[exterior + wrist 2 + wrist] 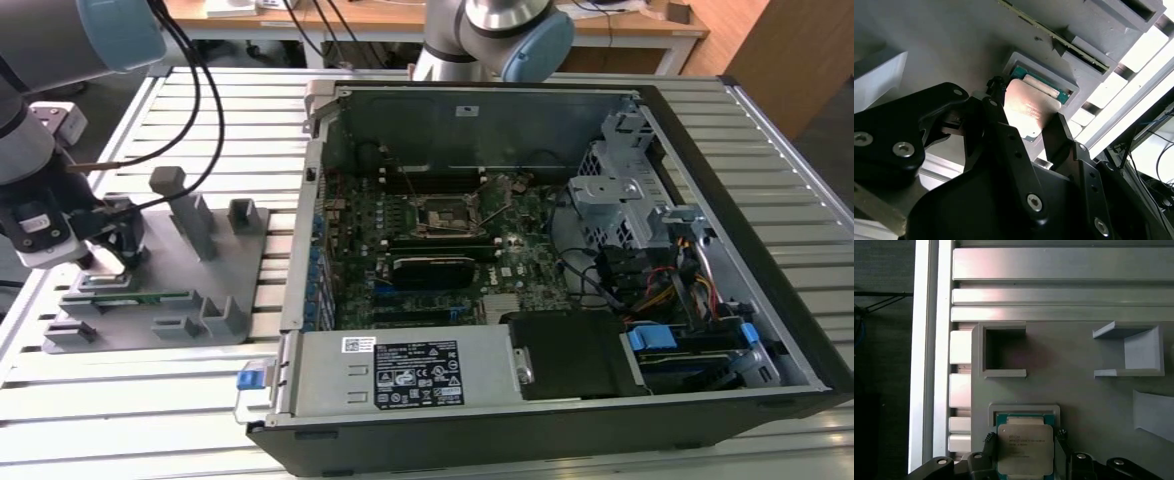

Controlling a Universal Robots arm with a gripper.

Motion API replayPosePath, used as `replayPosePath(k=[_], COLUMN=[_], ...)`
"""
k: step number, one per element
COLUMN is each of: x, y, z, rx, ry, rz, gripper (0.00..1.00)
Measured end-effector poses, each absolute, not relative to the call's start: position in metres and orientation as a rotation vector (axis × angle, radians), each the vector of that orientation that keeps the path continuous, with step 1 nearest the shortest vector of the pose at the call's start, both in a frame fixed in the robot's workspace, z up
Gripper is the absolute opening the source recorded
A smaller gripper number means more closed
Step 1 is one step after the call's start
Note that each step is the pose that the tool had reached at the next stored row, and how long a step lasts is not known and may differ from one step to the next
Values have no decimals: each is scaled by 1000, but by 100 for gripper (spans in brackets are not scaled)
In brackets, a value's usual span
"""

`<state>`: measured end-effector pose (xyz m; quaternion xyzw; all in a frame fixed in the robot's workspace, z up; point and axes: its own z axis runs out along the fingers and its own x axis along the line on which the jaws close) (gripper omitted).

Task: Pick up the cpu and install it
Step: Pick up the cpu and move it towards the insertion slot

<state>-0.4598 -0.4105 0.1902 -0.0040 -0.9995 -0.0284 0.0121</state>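
The cpu (pixel 1025 450) is a flat, square chip with a shiny silver top (faint print across it) and a thin green border showing along one side. It lies level, metal side up, seated in a shallow square pocket (pixel 1024 409) near one edge of the grey fixture plate (pixel 1074 400).

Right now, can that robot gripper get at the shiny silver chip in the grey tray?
Probably yes. The gripper is right at the cpu, which lies uncovered in its grey holder; nothing lies between them.
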Motion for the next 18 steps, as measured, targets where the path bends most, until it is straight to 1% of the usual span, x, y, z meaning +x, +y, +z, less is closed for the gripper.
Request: replayPosePath(k=[18], x=[-460], y=[-410], z=[204], rx=[-13], ry=[-3116], rz=[-73], gripper=[54])
